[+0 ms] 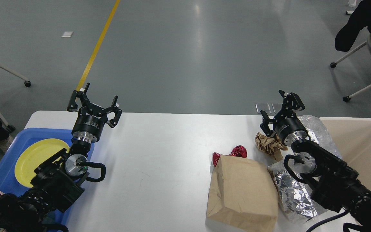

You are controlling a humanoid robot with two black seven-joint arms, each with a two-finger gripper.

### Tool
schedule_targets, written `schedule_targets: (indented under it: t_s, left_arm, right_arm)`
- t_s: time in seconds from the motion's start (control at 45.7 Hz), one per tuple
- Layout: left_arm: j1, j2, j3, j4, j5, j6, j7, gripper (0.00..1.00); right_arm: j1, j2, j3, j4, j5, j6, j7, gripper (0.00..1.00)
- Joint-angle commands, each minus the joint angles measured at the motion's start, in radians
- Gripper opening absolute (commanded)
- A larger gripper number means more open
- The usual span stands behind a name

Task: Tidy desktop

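Note:
The white desktop (159,154) fills the lower view. On its right lie a brown paper bag (242,193), a crumpled brown paper ball (268,144), a red foil wrapper (238,151) and crumpled silver foil (293,193). More foil (317,127) lies by the bin. My left gripper (93,100) is open and empty above the desktop's far left edge. My right gripper (277,104) is open and empty just above and behind the paper ball.
A blue tray (2,167) holding a yellow plate (34,156) sits at the left edge under my left arm. A cream bin (362,148) stands at the right edge. Wheeled chairs stand on the floor beyond.

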Motion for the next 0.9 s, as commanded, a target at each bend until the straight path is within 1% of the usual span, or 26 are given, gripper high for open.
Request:
schedule_targets:
  t_s: [0.0,0.875]
  left_arm:
    - [0.0,0.001,0.0,0.0,0.0,0.0,0.0,0.96]
    - [0.0,0.0,0.0,0.0,0.0,0.0,0.0,0.96]
  right_arm:
    - [0.001,0.0,0.0,0.0,0.001,0.0,0.0,1.0]
    - [0.001,0.0,0.0,0.0,-0.001,0.0,0.0,1.0]
